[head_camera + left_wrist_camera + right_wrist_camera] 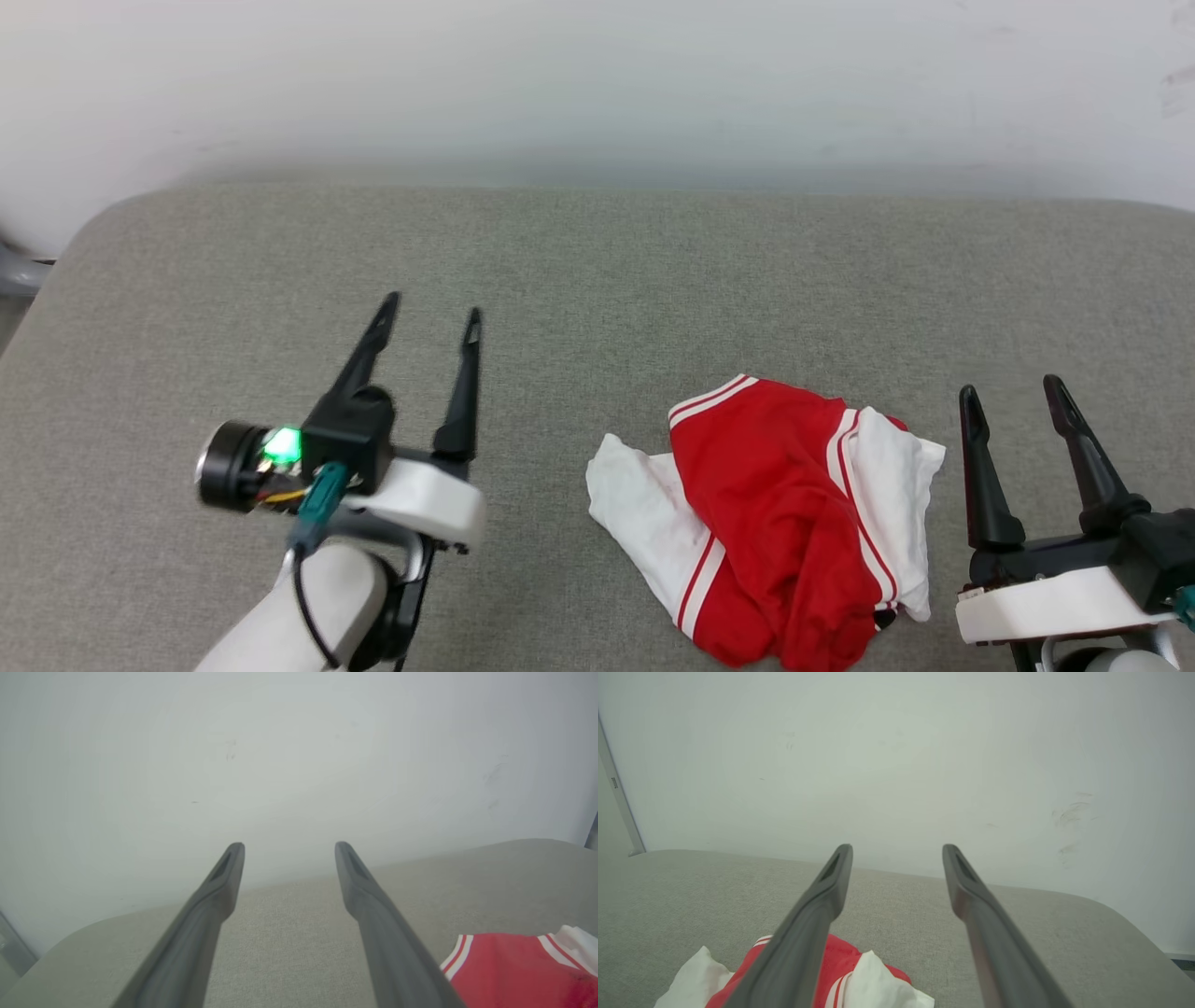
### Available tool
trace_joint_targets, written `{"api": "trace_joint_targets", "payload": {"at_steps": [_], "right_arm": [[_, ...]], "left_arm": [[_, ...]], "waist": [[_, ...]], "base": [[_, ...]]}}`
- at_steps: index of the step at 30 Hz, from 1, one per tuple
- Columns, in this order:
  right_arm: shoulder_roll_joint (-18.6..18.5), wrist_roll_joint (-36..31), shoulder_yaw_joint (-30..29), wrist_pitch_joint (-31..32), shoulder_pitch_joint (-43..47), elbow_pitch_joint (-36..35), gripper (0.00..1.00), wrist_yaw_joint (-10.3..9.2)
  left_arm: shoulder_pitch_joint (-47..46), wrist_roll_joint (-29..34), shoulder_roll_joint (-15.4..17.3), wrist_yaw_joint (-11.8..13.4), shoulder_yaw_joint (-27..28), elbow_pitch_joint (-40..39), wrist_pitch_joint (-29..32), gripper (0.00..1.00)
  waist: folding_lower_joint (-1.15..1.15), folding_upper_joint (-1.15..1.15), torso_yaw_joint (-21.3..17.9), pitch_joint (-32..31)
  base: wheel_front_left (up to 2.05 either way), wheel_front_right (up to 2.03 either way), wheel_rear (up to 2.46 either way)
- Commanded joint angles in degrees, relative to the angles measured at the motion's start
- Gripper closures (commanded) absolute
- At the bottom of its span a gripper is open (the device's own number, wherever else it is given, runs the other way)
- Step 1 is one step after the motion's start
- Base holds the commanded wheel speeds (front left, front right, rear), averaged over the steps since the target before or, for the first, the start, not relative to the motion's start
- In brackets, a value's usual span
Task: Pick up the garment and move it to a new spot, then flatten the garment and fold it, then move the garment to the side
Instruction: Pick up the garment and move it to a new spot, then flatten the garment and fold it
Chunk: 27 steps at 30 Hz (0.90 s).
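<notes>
Red jersey cloth with white sleeves and striped trim, the garment (775, 523) lies in a crumpled heap on the grey fabric-covered surface (597, 271), toward its near right part and well away from the back edge that runs along the pale wall (597, 84). One white sleeve spills out to the left of the heap and another is folded over its right side. No lettering shows. The right jaws stand spread wide just beside the heap's right side, apart from the cloth and pinching nothing. The left jaws, equally spread and empty, hover over the bare left half of the surface, well apart from the garment. Both seem opened wide so that either can come down and close on a bunched fold. The pickup looks not yet begun, and the right arm is best placed to start it.
</notes>
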Motion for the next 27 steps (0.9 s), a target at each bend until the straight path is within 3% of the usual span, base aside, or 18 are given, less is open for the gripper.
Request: {"api": "trace_joint_targets", "payload": {"at_steps": [1,10,21,27], "right_arm": [[0.19,0.66,0.11,-0.13,0.58,0.18,0.0,-0.06],[0.18,2.15,0.4,-0.13,1.68,1.19,0.0,-0.06],[0.18,4.36,-0.27,-0.13,3.9,2.19,0.0,-0.05],[0.18,4.81,-0.4,-0.13,4.58,2.11,0.0,-0.05]], "left_arm": [[2.06,1.2,-0.17,0.56,1.91,-1.05,-0.16,0.0],[16.77,10.44,-4.37,-0.23,15.36,-5.46,-0.17,0.0],[25.43,17.64,-11.48,-6.59,25.65,-5.96,-0.18,0.0],[27.43,19.65,-13.76,-9.57,29.07,-5.66,-0.18,0.0]], "waist": [[0.0,0.0,0.22,-0.27],[0.0,0.0,0.24,-1.87],[0.0,0.0,-1.06,-2.86],[0.0,0.0,-1.67,-3.08]], "base": [[0.0,0.0,0.0],[0.0,0.0,0.0],[0.0,0.0,0.0],[0.0,0.0,0.0]]}}
